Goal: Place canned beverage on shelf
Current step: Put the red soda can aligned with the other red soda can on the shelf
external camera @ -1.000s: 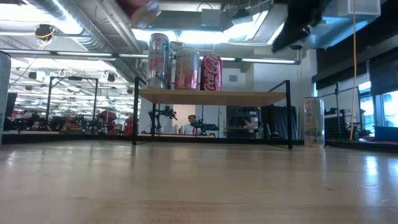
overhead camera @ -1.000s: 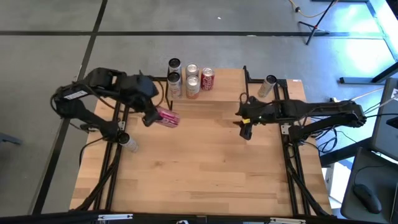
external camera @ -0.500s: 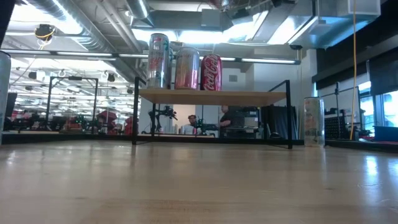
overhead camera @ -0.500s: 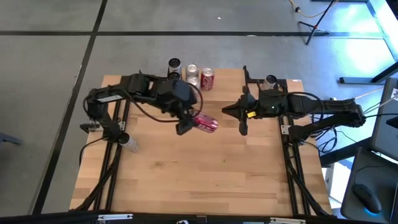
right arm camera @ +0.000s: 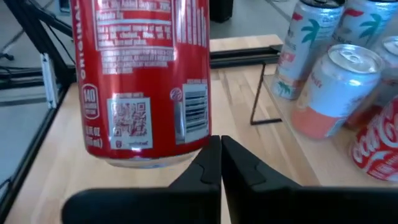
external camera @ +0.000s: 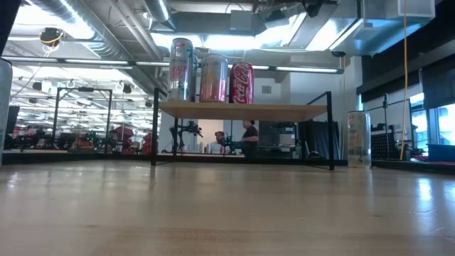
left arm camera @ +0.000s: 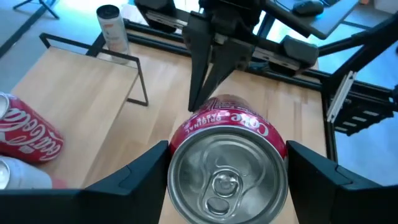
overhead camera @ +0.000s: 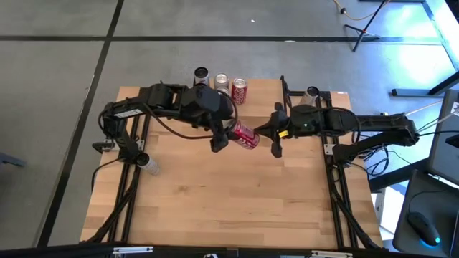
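Observation:
My left gripper (overhead camera: 222, 137) is over the table's middle, shut on a red cola can (overhead camera: 244, 135) held on its side above the table. The can's top with the pull tab faces the left wrist camera (left arm camera: 227, 177). My right gripper (overhead camera: 275, 146) is shut, with its tips at the can's bottom end (right arm camera: 149, 158). The shelf (external camera: 242, 110), a wooden plank on thin black legs, stands at the table's far edge. Five cans (external camera: 206, 71) stand upright on it. My left gripper pinches the can's side wall (left arm camera: 177, 140) between its two fingers (left arm camera: 140, 171), one on each side, near the top end. The fingers lie across the can, which lies roughly level and clear of the table, its bottom toward the table's right. My right gripper's shut fingertips (right arm camera: 214, 146) stand at the can's bottom rim; I cannot tell whether they touch it.
A pale can (overhead camera: 311, 94) stands on the table to the right of the shelf; it also shows in the low view (external camera: 357, 139). Another can (overhead camera: 148, 164) stands by the left arm's frame. People move in the room behind (external camera: 249, 135). The near half of the table (overhead camera: 229, 208) is bare wood.
My left gripper has swung from the table's left side toward its middle with the can, which stays lifted and has turned its bottom toward the right arm. My right gripper has moved a little toward the table's left, up to the can.

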{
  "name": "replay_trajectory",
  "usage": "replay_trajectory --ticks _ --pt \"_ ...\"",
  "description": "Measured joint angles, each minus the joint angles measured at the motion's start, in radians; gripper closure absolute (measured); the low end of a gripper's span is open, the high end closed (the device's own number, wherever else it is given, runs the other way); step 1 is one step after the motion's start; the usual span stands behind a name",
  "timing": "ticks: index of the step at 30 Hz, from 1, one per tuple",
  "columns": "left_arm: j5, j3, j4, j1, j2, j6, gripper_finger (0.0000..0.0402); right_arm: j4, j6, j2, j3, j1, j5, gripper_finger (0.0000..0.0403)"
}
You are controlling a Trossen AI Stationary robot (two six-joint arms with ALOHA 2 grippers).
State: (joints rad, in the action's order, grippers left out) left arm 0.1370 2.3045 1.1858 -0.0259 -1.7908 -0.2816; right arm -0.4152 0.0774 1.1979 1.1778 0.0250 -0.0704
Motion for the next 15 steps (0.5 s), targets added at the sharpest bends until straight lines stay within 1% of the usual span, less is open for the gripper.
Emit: replay_trajectory --ticks 2,4,6,8,11,13,15 --pt "0.005 -0.002 0.004 0.001 0.000 -0.003 0.0159 -0.033 -0.007 -0.013 0.008 0.000 -0.009 0.0401" --pt "0.011 -0.002 0.016 0.002 0.000 -0.004 0.0158 -0.082 -0.018 -0.034 0.037 0.001 -0.041 0.0401" --pt "0.012 -0.002 0.029 0.002 0.000 -0.011 0.0158 -0.096 -0.025 -0.062 0.075 0.001 -0.069 0.0401" --pt "0.018 -0.002 0.041 0.002 0.000 -0.011 0.0158 -0.104 -0.025 -0.079 0.099 0.001 -0.068 0.0400" --pt "0.024 -0.003 0.013 0.001 -0.004 0.001 0.0157 -0.046 -0.026 -0.081 0.104 0.001 -0.009 0.0400" --pt "0.025 -0.003 -0.010 0.001 -0.006 0.004 0.0157 -0.027 -0.027 -0.061 0.103 0.001 0.031 0.0400" --pt "0.028 -0.003 -0.024 0.002 -0.006 0.005 0.0156 -0.046 -0.027 -0.036 0.103 0.001 0.037 0.0400"
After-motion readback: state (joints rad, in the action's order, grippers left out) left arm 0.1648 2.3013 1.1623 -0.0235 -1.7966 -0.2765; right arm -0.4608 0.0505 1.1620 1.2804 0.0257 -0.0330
